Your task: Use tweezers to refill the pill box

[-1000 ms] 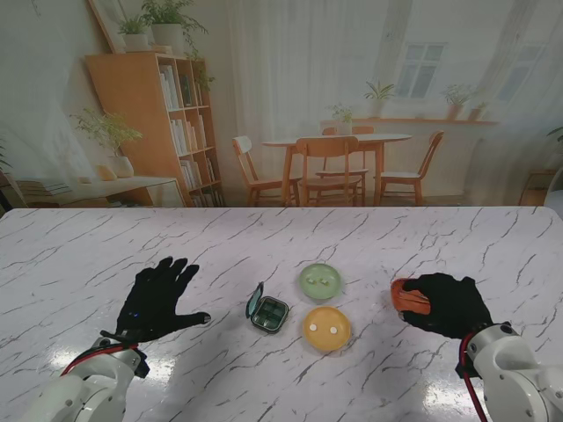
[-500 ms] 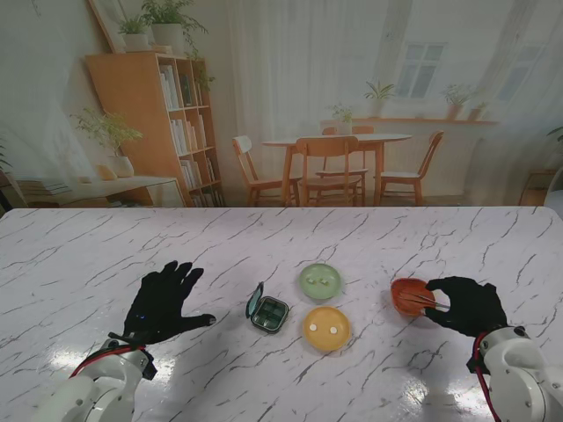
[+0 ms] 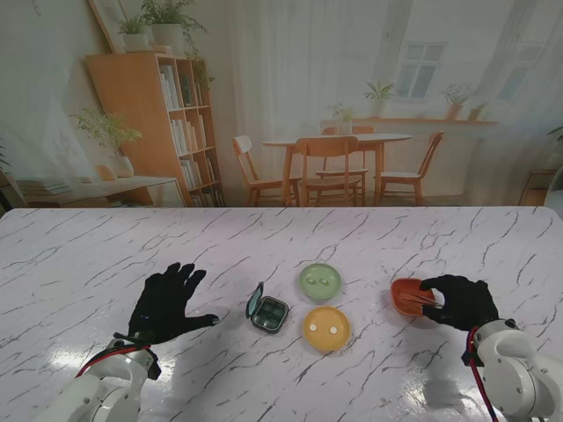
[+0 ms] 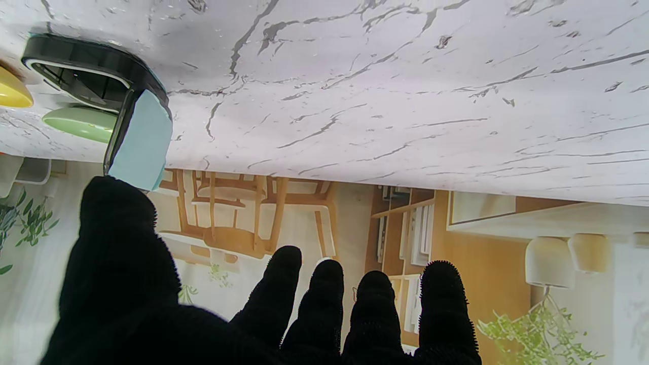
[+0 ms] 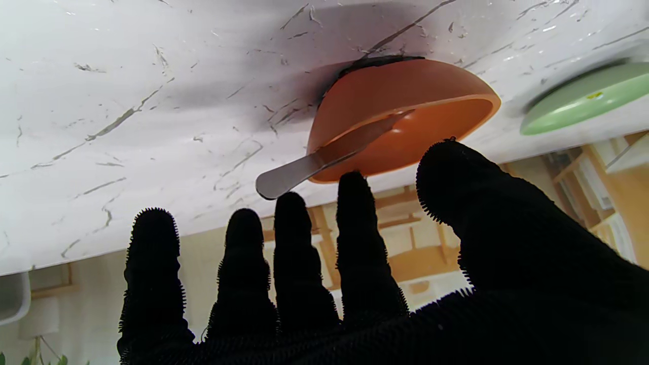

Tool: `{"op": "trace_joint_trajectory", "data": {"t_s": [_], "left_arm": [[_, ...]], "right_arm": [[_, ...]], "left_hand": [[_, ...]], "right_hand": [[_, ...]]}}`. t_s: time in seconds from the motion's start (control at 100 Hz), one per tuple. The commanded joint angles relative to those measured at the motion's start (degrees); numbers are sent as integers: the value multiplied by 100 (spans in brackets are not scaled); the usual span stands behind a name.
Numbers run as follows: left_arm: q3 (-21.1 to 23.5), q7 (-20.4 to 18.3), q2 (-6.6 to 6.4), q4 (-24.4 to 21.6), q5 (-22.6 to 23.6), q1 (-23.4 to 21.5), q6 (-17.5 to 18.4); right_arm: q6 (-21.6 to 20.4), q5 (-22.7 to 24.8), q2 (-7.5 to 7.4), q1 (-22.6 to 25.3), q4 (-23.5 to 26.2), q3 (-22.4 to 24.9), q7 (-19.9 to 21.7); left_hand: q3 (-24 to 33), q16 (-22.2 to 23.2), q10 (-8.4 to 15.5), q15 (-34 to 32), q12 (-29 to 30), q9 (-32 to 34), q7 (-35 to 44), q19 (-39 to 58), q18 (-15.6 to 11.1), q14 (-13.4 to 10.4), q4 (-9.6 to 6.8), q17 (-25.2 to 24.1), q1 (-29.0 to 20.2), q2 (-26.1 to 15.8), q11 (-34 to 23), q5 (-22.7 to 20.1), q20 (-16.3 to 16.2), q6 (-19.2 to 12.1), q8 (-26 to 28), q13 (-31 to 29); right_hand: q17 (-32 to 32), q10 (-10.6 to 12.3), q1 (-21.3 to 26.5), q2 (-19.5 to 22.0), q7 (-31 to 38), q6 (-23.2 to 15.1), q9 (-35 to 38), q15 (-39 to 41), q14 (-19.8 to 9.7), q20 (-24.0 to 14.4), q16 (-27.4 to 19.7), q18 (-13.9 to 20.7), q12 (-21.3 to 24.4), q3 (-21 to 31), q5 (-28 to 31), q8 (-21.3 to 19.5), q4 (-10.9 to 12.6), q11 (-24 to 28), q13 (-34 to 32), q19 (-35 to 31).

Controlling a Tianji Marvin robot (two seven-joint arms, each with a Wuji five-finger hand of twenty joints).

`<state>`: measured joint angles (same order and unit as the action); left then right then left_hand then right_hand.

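Observation:
The dark green pill box (image 3: 270,314) lies at the table's middle with its lid (image 3: 255,299) standing open. In the left wrist view the same pill box (image 4: 86,76) shows its pale blue lid (image 4: 142,137). An orange bowl (image 3: 406,296) holds the metal tweezers (image 5: 317,161), whose flat end juts over the rim of the bowl (image 5: 405,116). My right hand (image 3: 460,301) rests just right of the bowl, fingers (image 5: 294,243) spread beside the tweezers' end and holding nothing. My left hand (image 3: 166,304) lies open and flat, left of the pill box.
A green dish (image 3: 319,280) and a yellow dish (image 3: 326,328), each with two small white pills, sit between the pill box and the orange bowl. The marble table (image 3: 281,242) stretches far behind them.
My right hand has drawn back off the orange bowl towards the right, uncovering the bowl and tweezers. My left hand crept slightly towards the pill box.

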<state>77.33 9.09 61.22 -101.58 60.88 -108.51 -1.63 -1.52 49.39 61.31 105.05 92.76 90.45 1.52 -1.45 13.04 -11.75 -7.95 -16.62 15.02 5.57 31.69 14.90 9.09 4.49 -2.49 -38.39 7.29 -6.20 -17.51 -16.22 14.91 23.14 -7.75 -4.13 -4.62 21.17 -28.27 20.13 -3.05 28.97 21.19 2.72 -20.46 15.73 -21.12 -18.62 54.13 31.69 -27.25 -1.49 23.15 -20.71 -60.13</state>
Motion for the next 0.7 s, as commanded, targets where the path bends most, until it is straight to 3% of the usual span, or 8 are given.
{"op": "trace_joint_trajectory", "data": {"t_s": [0.0,0.19,0.69], "left_arm": [[-17,-64,38,5,-28,-22,95],[-21,-6,43,46,-47,-6,127],[6,45,62,54,-127,-63,71]], "right_arm": [[-7,55,6,-21,-5,-73,35],[97,194,-24,-239,-220,-271,81],[418,58,21,-765,-901,-697,-337]], "left_hand": [[-67,-46,-60,-8,57,119,4,-76,-3,30,-104,-46,42,-231,7,-77,27,-12,24,108],[-68,-36,-52,-14,52,135,6,-37,17,24,-103,-31,36,-258,-1,-83,8,-15,39,79],[-75,1,-38,-31,32,187,22,70,59,17,-99,-6,10,-346,-29,-120,-45,-31,72,0]], "right_hand": [[-17,155,80,-156,82,-199,-32,16,-137,34,42,636,-15,155,8,-138,-334,97,-93,-151],[-84,298,148,-182,168,-253,-4,113,-196,40,65,655,-16,270,28,-136,-353,241,-173,-224],[-356,374,193,-256,395,-303,310,421,-187,-30,195,768,-16,411,183,-107,-381,507,-507,-488]]}}
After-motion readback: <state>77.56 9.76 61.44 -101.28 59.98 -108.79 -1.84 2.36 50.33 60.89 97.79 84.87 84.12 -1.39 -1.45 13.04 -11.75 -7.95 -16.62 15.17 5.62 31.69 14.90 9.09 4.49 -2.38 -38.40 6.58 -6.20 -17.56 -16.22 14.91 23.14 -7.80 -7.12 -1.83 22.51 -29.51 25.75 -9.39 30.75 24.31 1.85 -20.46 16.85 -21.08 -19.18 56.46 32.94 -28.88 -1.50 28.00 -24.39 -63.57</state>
